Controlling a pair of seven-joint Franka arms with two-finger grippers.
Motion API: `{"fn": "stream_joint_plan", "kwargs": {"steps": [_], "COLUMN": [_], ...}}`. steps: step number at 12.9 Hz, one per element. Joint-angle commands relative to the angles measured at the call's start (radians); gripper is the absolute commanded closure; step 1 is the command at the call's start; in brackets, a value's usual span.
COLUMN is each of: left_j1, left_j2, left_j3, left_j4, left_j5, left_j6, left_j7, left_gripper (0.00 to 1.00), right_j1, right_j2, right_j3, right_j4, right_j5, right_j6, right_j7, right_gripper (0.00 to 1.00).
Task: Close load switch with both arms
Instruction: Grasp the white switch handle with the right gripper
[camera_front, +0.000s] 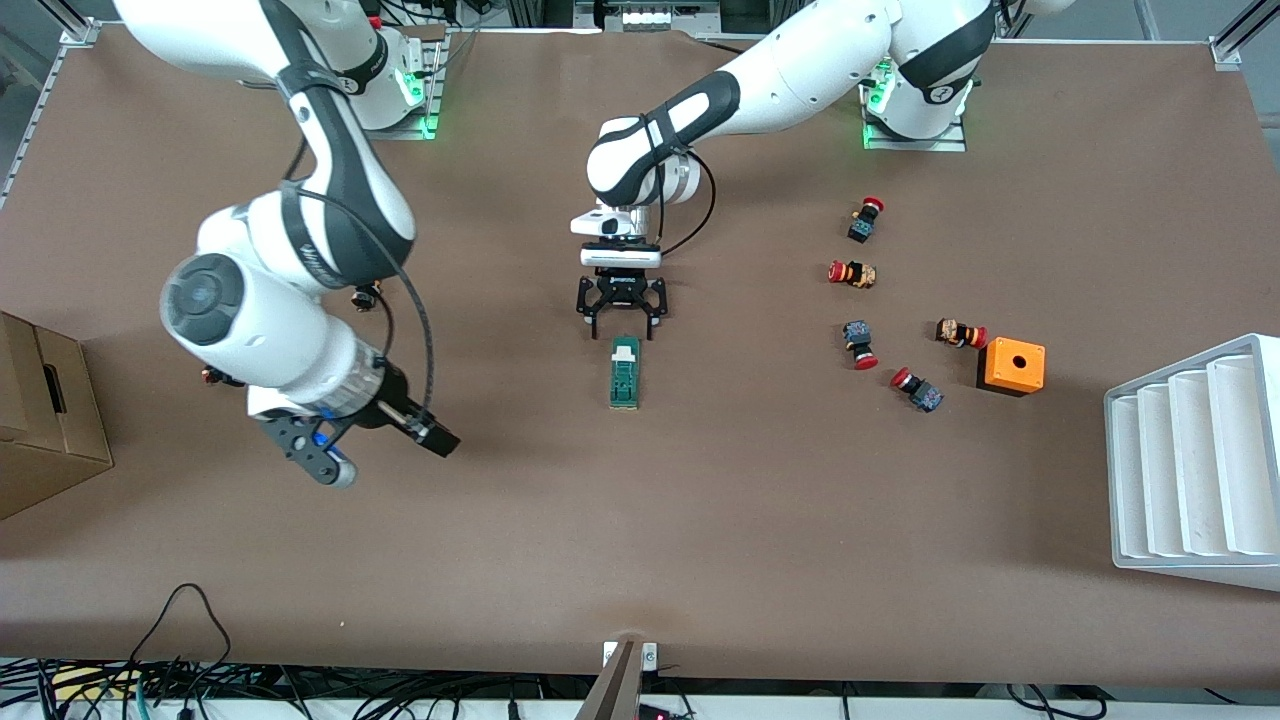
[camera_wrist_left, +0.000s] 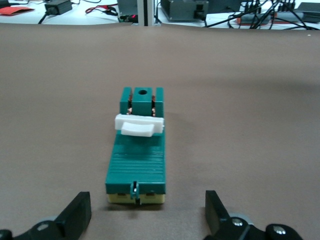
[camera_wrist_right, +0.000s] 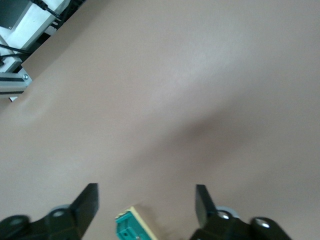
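Both grippers released, holding nothing.
Left gripper (camera_front: 621, 322) at load switch (camera_front: 625, 372) 12 o'clock; its wrist view and the front view show white tab (camera_wrist_left: 138, 125). Right gripper (camera_front: 318, 452) over table (camera_front: 800, 520); push buttons (camera_front: 860, 344) toward 3 o'clock.

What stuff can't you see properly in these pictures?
- The load switch is cut off by the edge of the right wrist view; only one corner shows there.
- In the front view, the right gripper is tilted, so its fingertips are hard to tell apart.
- Two small things under the right arm are mostly hidden by it.
- The push buttons are too small for their markings to be read.
- The left gripper shows only its fingertips in its own wrist view.
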Motion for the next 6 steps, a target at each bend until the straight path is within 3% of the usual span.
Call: {"fn": "stream_joint_plan", "kwargs": {"steps": [1, 3, 6], "left_j1": [-0.010, -0.010, -0.007], "left_j2": [0.051, 0.059, 0.059], "left_j3": [0.005, 0.009, 0.025], "left_j4": [0.070, 0.072, 0.062], "left_j5": [0.076, 0.083, 0.098], "left_j6": [-0.002, 0.000, 0.000], "left_j7": [-0.010, -0.008, -0.010], "left_gripper": [0.03, 0.10, 0.10], "right_j1": [0.070, 0.118, 0.176], "right_j2": [0.046, 0.079, 0.112], "right_j3": [-0.019, -0.021, -0.019], "right_j4": [0.039, 0.039, 0.038], "right_j5": [0.044, 0.047, 0.047], "right_j6": [0.032, 0.073, 0.090], "right_j7": [0.166, 0.322, 0.491], "right_gripper": [0.33, 0.37, 0.37]}}
